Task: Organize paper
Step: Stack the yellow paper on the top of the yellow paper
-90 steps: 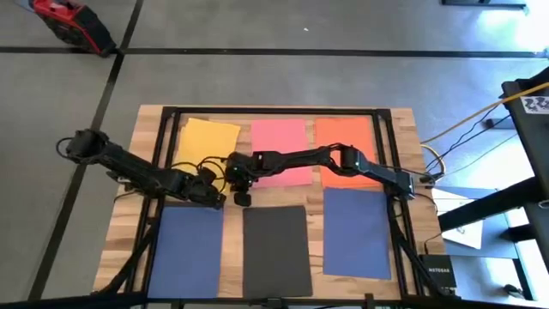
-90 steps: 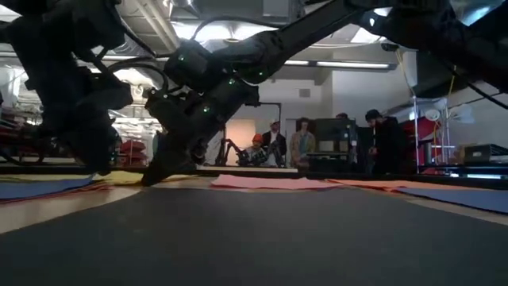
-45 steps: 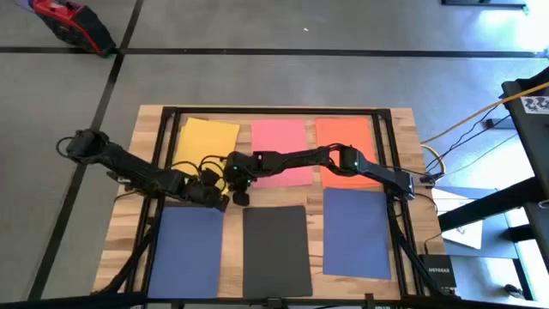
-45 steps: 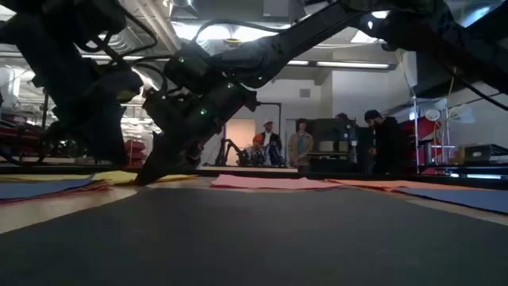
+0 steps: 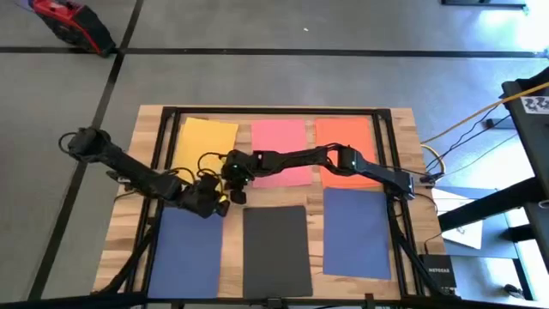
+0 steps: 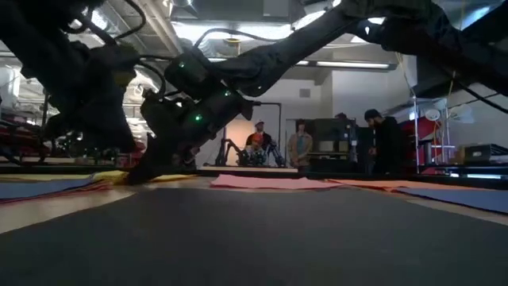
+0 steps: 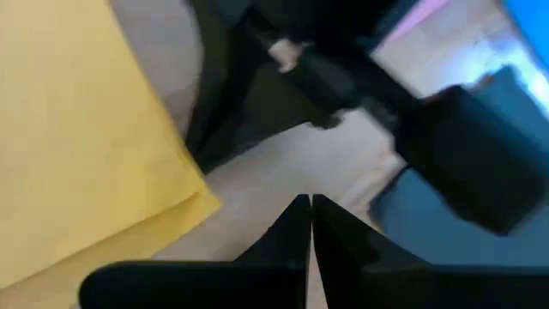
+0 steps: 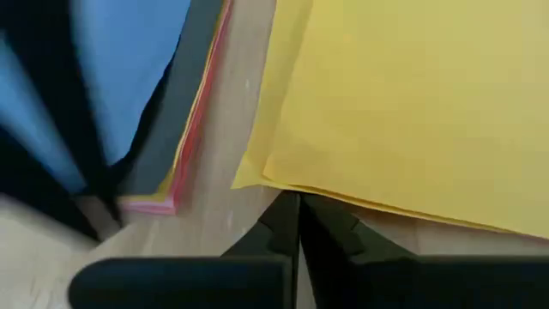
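Paper, yellow sheet (image 5: pixel 206 137), had straightened slightly; right pincer (image 5: pixel 228 178) and left pincer (image 5: pixel 220 202) both closed, empty, beside its corner.

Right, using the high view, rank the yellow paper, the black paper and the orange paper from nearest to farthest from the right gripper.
Measured from the right gripper, near the table's middle:
1. Yellow paper, far row, left end; its near corner lies beside the gripper.
2. Black paper, near row, middle.
3. Orange paper, far row, right end, partly under the right arm.
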